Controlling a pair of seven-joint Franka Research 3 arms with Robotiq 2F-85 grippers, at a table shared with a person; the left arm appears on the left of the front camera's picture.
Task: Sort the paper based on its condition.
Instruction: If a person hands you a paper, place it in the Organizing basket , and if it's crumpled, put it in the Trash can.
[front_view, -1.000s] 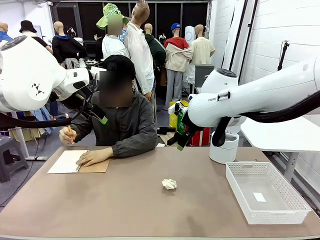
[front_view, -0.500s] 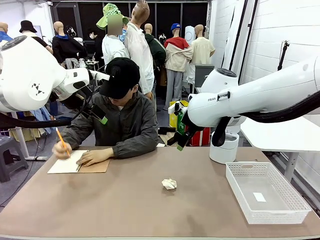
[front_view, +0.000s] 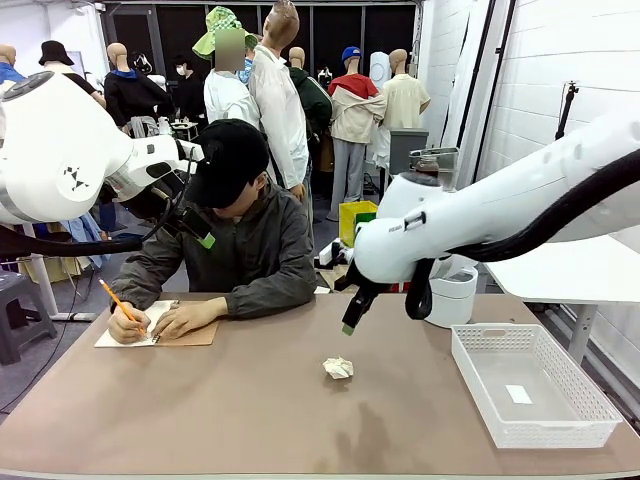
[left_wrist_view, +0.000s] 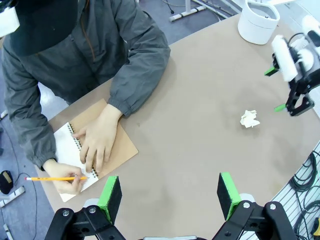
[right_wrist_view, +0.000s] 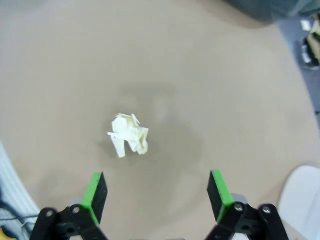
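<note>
Sorting isn't looking started yet. The crumpled white paper ball is lying loose near the middle of the brown surface, touching nothing. The white plastic mesh basket is sitting well apart at the ball's 3 o'clock, holding just a small white slip; can't tell what it is. The R end effector is hanging above the ball, approx. at its 12 o'clock in the front view, jaws spread wide & gripping nothing. In its wrist view the ball is sitting off-centre, at 11 o'clock of the finger gap. The L end effector is hovering high over the 9 o'clock side, also wide open & empty. A person at 10 o'clock is writing in a spiral-bound brown-covered notebook. Prob. remaining: centring, descending, pinching, carrying off.
</note>
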